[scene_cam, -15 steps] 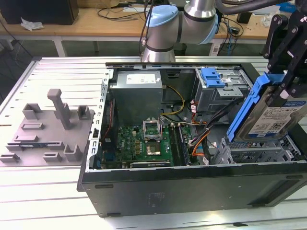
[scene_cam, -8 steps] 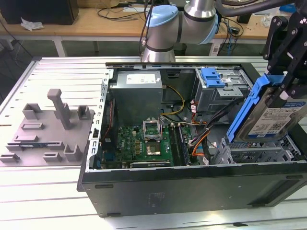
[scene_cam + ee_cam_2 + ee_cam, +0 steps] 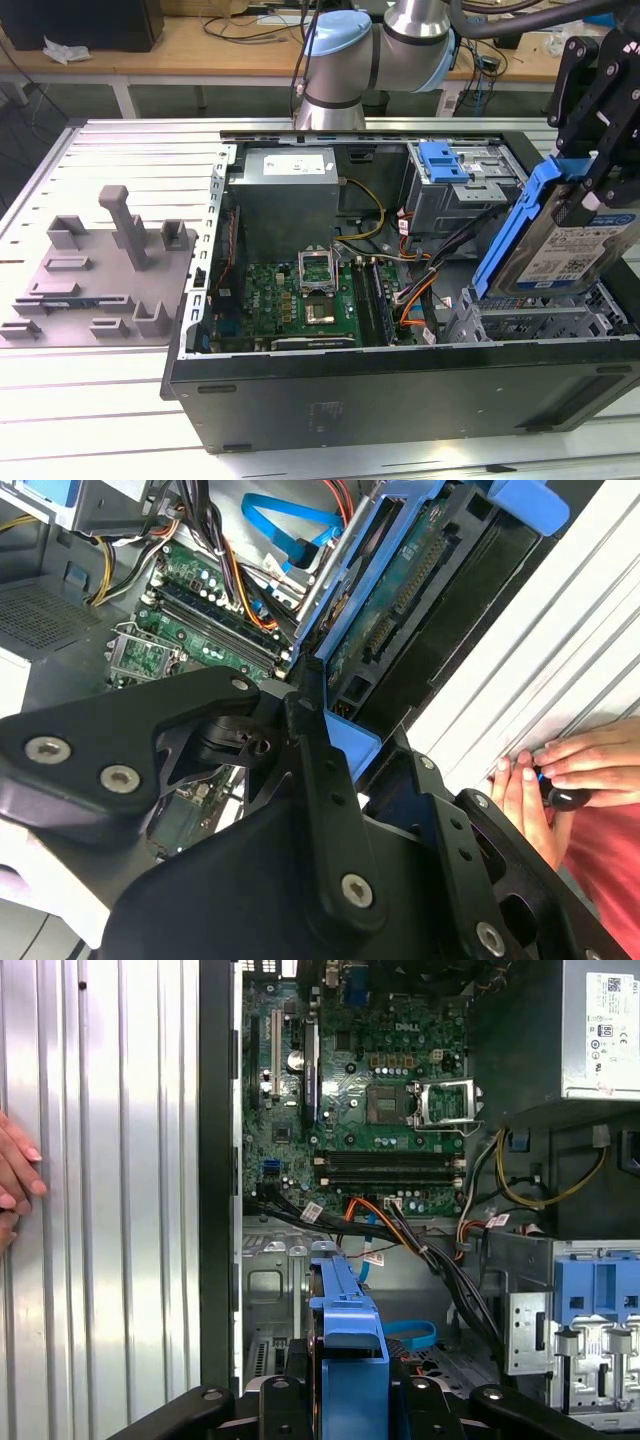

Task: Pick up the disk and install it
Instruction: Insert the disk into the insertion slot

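One disk (image 3: 572,255), one open computer case (image 3: 400,400), one power-supply box (image 3: 285,195), one motherboard (image 3: 300,300), one grey fixture (image 3: 110,285)

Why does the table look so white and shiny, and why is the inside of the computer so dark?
In the second wrist view, light bounces off the ribbed metal table, washing it nearly white; in the first wrist view it gleams in stripes. In the exterior view, the case walls shade the board, while the disk in the gripper catches light.
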Robot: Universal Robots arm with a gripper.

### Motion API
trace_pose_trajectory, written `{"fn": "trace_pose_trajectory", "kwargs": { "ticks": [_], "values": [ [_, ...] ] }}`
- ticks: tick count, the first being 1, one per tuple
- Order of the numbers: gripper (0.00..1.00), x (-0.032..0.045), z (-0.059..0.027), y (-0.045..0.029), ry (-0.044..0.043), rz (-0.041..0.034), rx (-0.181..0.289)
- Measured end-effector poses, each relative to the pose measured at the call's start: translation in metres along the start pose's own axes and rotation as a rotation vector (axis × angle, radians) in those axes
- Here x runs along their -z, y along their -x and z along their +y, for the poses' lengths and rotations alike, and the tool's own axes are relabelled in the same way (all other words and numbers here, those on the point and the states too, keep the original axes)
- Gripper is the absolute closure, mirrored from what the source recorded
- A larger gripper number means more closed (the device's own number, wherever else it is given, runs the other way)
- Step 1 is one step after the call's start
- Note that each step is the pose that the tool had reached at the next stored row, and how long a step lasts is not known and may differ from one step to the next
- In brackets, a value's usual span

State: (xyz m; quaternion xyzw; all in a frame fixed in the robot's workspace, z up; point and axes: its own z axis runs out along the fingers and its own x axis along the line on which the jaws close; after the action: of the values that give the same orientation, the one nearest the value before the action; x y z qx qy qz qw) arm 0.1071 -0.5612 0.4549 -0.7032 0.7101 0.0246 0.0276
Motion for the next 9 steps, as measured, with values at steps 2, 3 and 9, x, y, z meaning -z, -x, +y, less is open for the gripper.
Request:
{"fn": "trace_pose_trajectory", "kwargs": {
  "ticks": [2, 3, 9],
  "values": [
    [0.63, -0.0006, -0.0001, 0.0, 0.0, 0.0001, 0.0],
    [0.63, -0.0008, -0.0001, -0.0001, -0.0001, 0.0001, 0.0],
    [0.63, -0.0021, -0.0001, -0.0015, 0.0, 0.0002, 0.0]
  ]
}}
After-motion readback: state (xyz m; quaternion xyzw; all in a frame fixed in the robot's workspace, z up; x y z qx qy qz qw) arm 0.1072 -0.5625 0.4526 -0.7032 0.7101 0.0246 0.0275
